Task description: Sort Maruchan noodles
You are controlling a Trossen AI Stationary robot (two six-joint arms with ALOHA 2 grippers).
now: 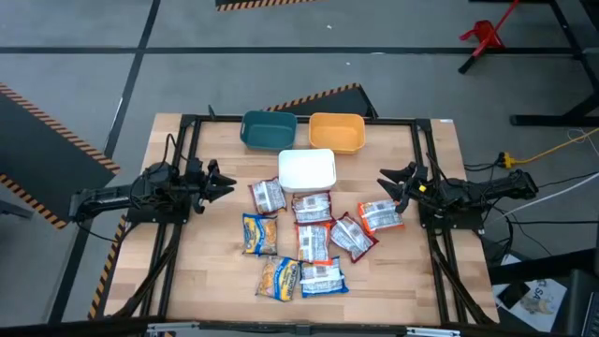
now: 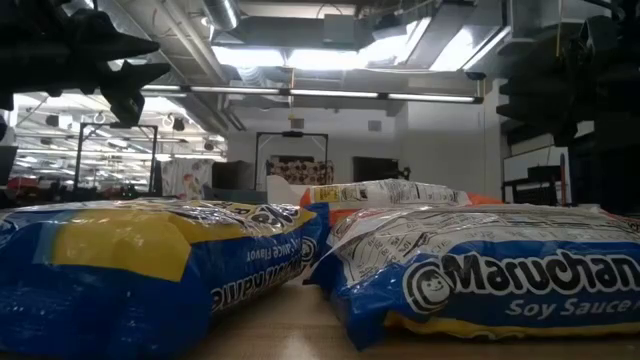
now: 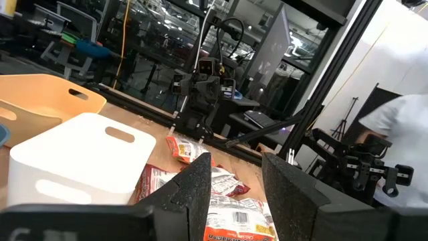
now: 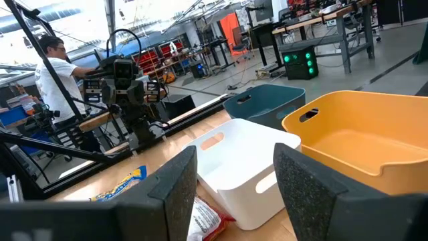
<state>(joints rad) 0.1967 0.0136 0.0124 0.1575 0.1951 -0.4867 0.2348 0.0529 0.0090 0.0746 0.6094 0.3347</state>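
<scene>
Blue packets (image 2: 480, 285) hide most noodles; left hand (image 1: 221, 182) partly open, right hand (image 1: 391, 182) spread, empty.

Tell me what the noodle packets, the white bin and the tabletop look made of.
Noodle packets: thin glossy plastic film, judging by the crinkles and light glare. White bin: probably moulded matte plastic, with smooth rounded corners and cut-out handles. Tabletop: pale wood, showing plank-like strips.
</scene>
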